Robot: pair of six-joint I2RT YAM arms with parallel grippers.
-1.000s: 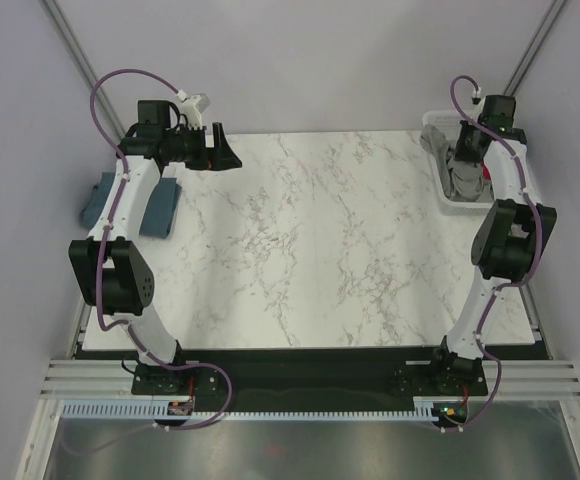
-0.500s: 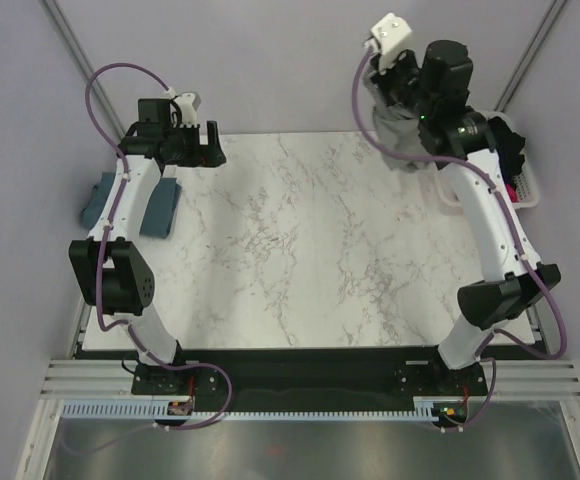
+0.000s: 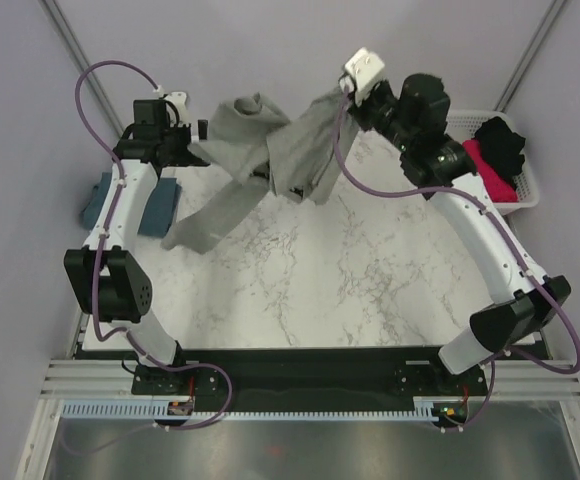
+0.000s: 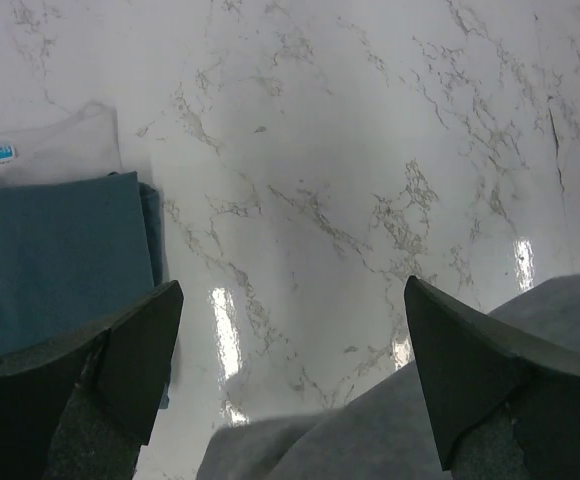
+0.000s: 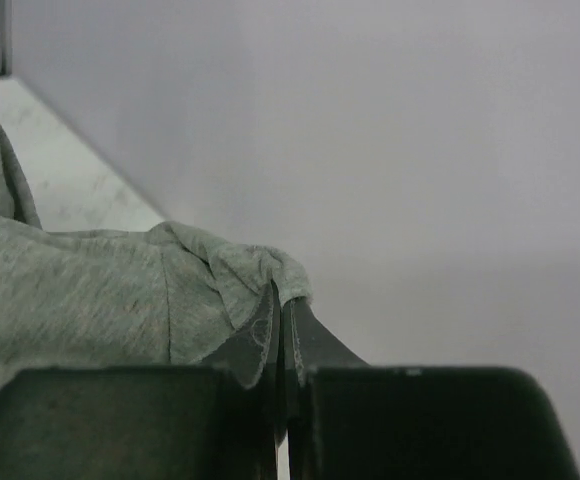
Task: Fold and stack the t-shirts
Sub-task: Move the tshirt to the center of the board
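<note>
– Since a moment ago the right end effector (image 3: 348,95) has swung left from the back corner, drawing the grey shirt (image 3: 270,165) out over the worktop (image 3: 370,280).
– How does it hold?
– Its own wrist view shows the fingers pressed together, pinching a bunched fold of that shirt; the overhead view is too small to confirm this.
– And the other one?
– The left end effector (image 4: 290,290) is spread wide above bare marble. Grey cloth fills the bottom edge of its view, below the fingers; whether it touches them I cannot tell. From overhead, the shirt's upper corner hangs just beside that end effector.
– Where does the shirt run?
– It is strung between the two arms at the back, with one end trailing down and left towards the worktop. Whether that end has landed is unclear.
– Anything only one view gives?
– Only the overhead view shows the basket (image 3: 526,192) at the right, with a black shirt (image 3: 500,143) and a pink shirt (image 3: 483,165) in it. The left wrist view alone shows pale cloth with a small blue label (image 4: 2,153) beside the folded teal shirt (image 4: 55,260). Overhead, the left arm covers the middle of the teal shirt.
</note>
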